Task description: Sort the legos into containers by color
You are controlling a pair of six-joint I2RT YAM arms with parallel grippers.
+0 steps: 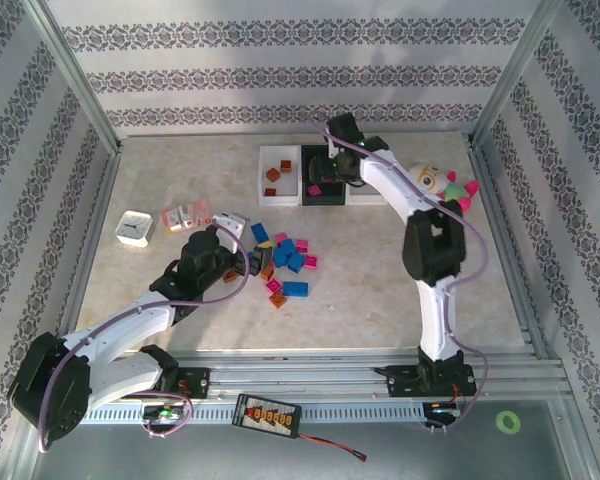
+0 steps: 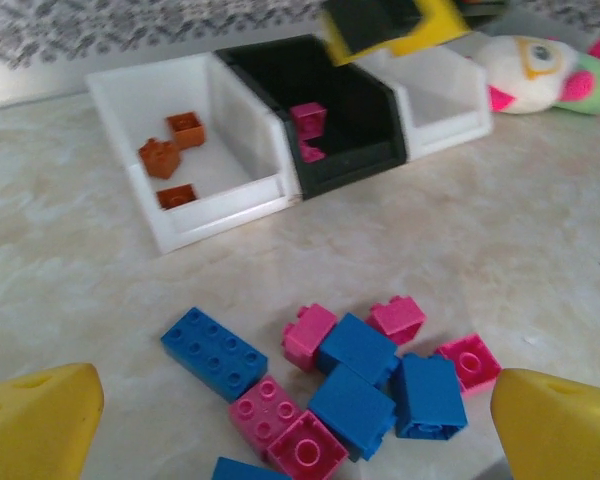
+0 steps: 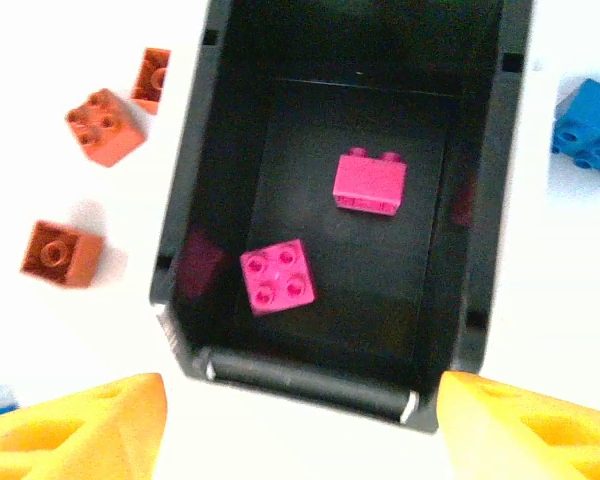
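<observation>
A loose pile of blue, pink and a few orange legos [image 1: 283,264] lies mid-table; in the left wrist view it is blue and pink bricks [image 2: 360,385]. My left gripper [image 1: 242,240] hovers at the pile's left, open [image 2: 300,440], nothing between its yellow fingers [image 2: 40,420]. Three bins stand in a row at the back. The left white bin [image 1: 263,175] holds three orange bricks [image 2: 170,158]. The black bin [image 3: 310,385] holds two pink bricks [image 3: 277,279]. The right white bin [image 2: 440,130] holds a blue brick [image 3: 588,130]. My right gripper [image 3: 300,430] hangs open over the black bin [image 1: 325,200].
A small white square box [image 1: 135,228] and a pink-and-white packet [image 1: 185,215] lie at the left. A plush toy [image 1: 442,183] sits right of the bins, beside the right arm. Metal frame rails border the table.
</observation>
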